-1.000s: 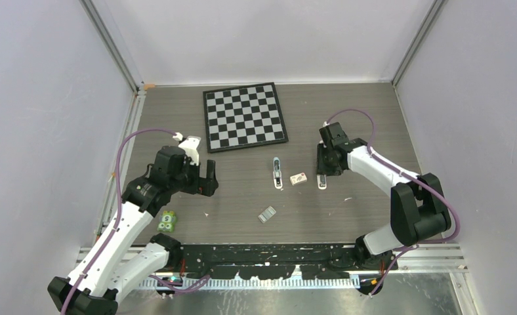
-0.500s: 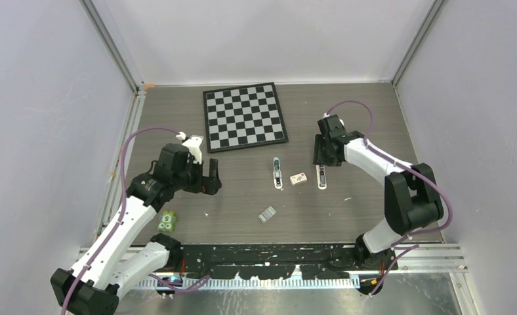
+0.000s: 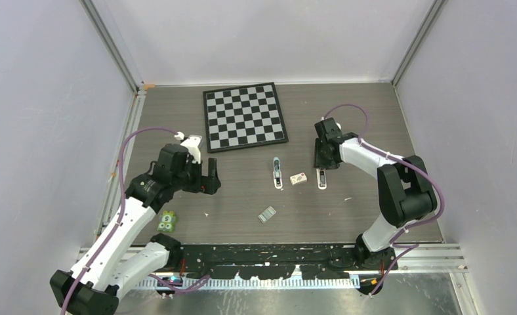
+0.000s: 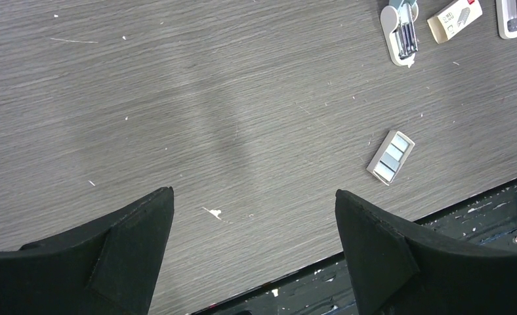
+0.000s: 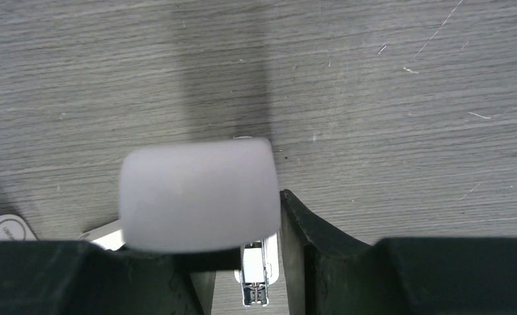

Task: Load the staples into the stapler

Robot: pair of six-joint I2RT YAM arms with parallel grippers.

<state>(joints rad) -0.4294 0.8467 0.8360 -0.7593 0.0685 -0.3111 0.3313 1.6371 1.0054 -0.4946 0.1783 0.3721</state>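
Note:
The white stapler (image 3: 321,178) lies right of centre, its near end showing in front of my right gripper (image 3: 323,159). In the right wrist view its white top arm (image 5: 197,193) stands raised and blurred, flush against the right finger (image 5: 308,243) and hiding the left fingertip. The metal channel (image 5: 256,272) lies between the jaws, which stand partly apart; whether they pinch the arm is unclear. The staples (image 3: 266,214), a silvery-grey block (image 4: 390,157), lie nearer the front. My left gripper (image 3: 210,177) hovers open and empty (image 4: 252,191) over bare table to the left.
A light-blue-and-white object (image 3: 277,172) and a small tan box (image 3: 298,178) lie just left of the stapler. A chessboard (image 3: 245,117) sits at the back. A green item (image 3: 167,221) lies front left. The table's black front rail (image 4: 439,223) runs close in front of the staples.
My right gripper has pulled back toward the far side, uncovering more of the stapler. The left arm has shifted slightly right.

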